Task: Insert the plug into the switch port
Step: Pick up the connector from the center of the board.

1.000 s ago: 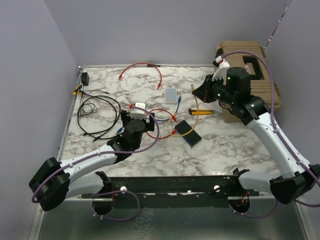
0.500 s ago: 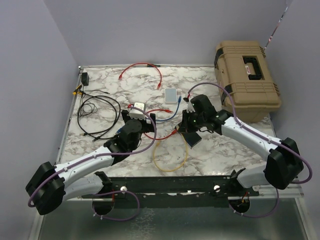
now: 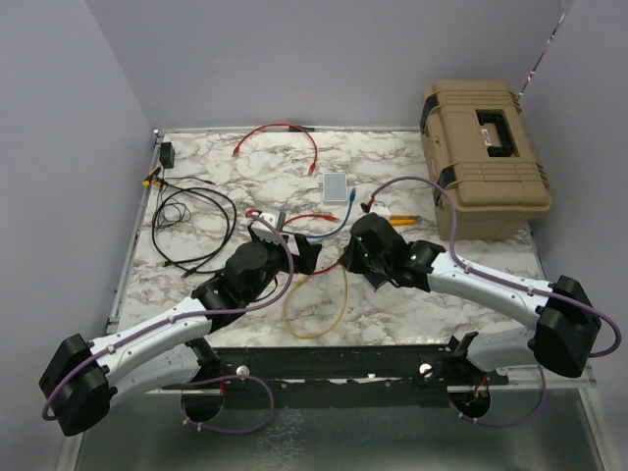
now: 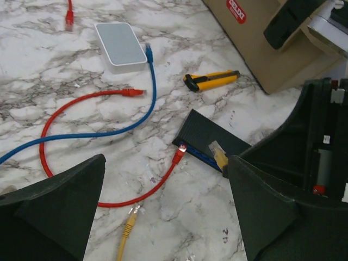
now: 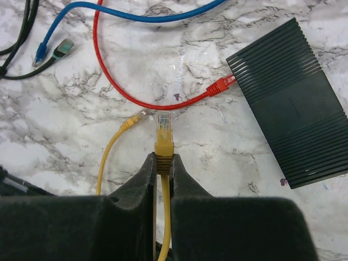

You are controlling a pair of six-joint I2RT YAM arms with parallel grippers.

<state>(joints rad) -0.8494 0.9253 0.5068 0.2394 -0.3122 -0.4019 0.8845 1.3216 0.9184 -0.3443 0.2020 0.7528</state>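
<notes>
The switch (image 5: 288,103) is a flat black ribbed box lying on the marble; in the left wrist view the switch (image 4: 209,132) shows a blue port edge. My right gripper (image 5: 163,159) is shut on a yellow plug (image 5: 163,130), which points at the bare marble left of the switch. From the left wrist the same yellow plug (image 4: 218,153) hovers close by the port edge. A red plug (image 5: 220,86) lies touching the switch's corner. My left gripper (image 4: 163,217) stands open and empty over the marble. In the top view the right gripper (image 3: 355,251) hides the switch.
The yellow cable (image 3: 316,304) loops toward the near edge, its free plug (image 4: 129,220) on the marble. A grey-white box (image 3: 336,186) with a blue cable (image 4: 136,119), a yellow utility knife (image 4: 212,80), a tan case (image 3: 486,147) and black cables (image 3: 191,226) lie around.
My right arm swung from beside the tan case down to the middle of the table, carrying the yellow plug to the switch. The yellow cable trailed into a loop. My left arm shifted slightly right.
</notes>
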